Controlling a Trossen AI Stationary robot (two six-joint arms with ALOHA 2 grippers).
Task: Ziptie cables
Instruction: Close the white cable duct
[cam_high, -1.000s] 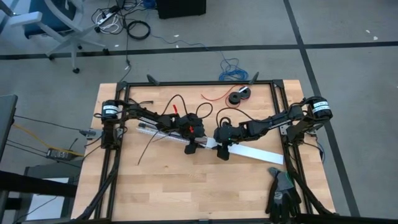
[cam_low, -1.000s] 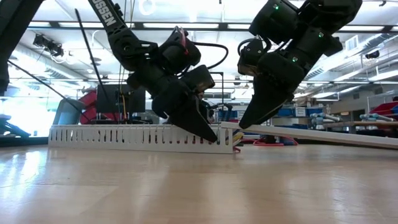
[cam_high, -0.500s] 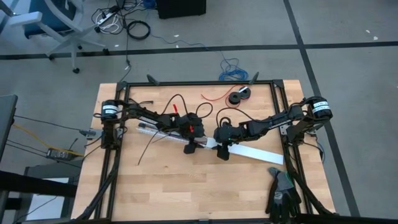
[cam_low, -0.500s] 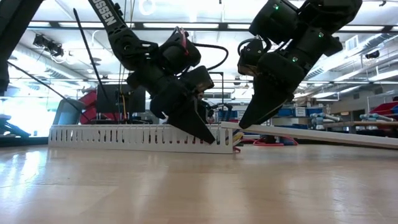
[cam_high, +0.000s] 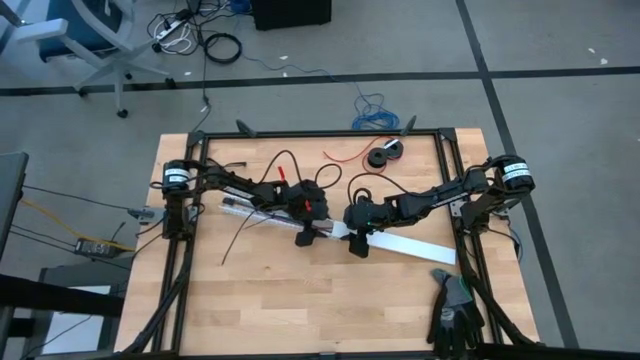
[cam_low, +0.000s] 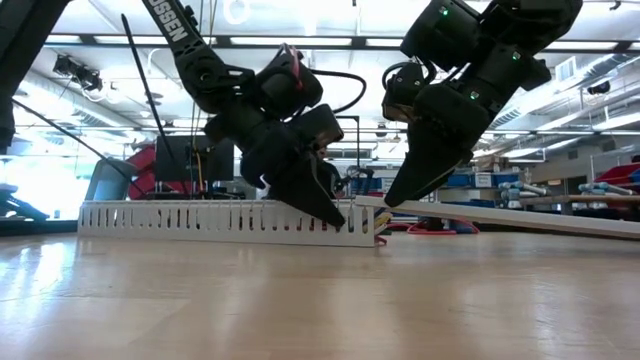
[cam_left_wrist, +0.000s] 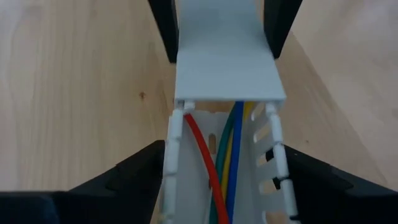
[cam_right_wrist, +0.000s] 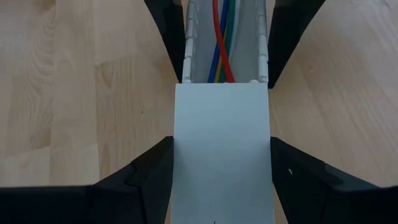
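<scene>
A white slotted cable duct (cam_high: 250, 211) lies flat on the table. The cables (cam_left_wrist: 224, 168), red, green, yellow and blue wires, run along inside it (cam_right_wrist: 219, 37). A flat white cover strip (cam_high: 410, 245) slants from the duct's end down to the table on the right (cam_low: 520, 218). My left gripper (cam_left_wrist: 224, 186) straddles the duct's open end (cam_low: 335, 215). My right gripper (cam_right_wrist: 222, 180) faces it, shut on the cover's end (cam_low: 392, 198). The cables' sleeved end is hidden. My left gripper pinches the duct near its open end, one finger (cam_left_wrist: 137, 177) against each slotted side wall (cam_left_wrist: 172, 155), slanting down from above and lying across the duct. The duct rests on the table. My right gripper pinches the cover strip by its two long edges (cam_right_wrist: 177, 168), close to the end nearest the duct, slanting down from above, across the strip. That end is raised at the duct's end; the far end lies on the table.
A thin black strip (cam_high: 232, 240) lies left of the duct. A black tape roll (cam_high: 383, 155) and a single red wire (cam_high: 345, 155) sit near the far edge. Dark gloves (cam_high: 455, 310) lie at the near right corner. Bare wood shows along the near side.
</scene>
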